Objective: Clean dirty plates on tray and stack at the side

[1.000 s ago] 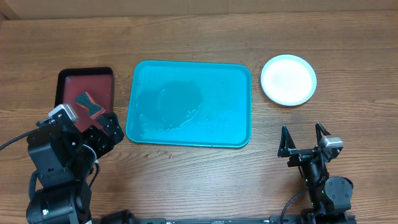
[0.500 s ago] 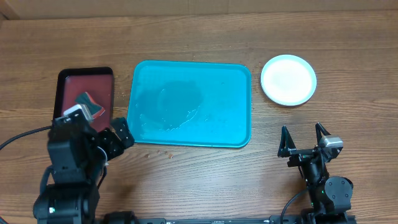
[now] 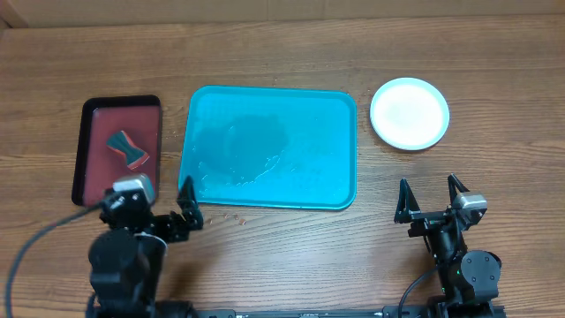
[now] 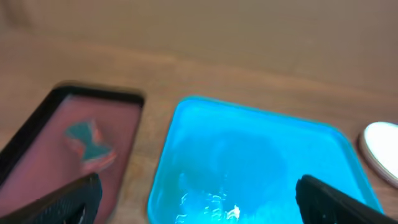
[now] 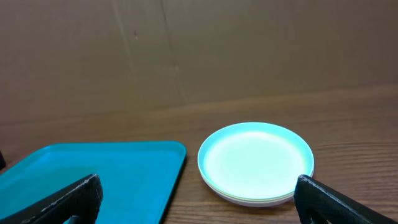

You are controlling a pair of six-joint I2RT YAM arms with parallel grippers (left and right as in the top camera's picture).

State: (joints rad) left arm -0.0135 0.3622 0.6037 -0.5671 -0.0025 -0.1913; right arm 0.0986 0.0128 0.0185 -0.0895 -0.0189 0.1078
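Left gripper [image 3: 157, 205] withdrew from the dark red tray [image 3: 93, 168] to the turquoise tray's [image 3: 309, 132] near-left corner, jaws wide and empty, with the teal-and-red pad [image 3: 128, 148] left lying on the dark red tray. Plates [image 3: 409, 113] sat stacked just right of the turquoise tray, which held none. Right gripper [image 3: 428, 187] was likewise spread and empty, so the task was judged finished.

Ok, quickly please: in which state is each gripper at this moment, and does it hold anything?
Left gripper: open, holding nothing.
Right gripper: open, holding nothing.
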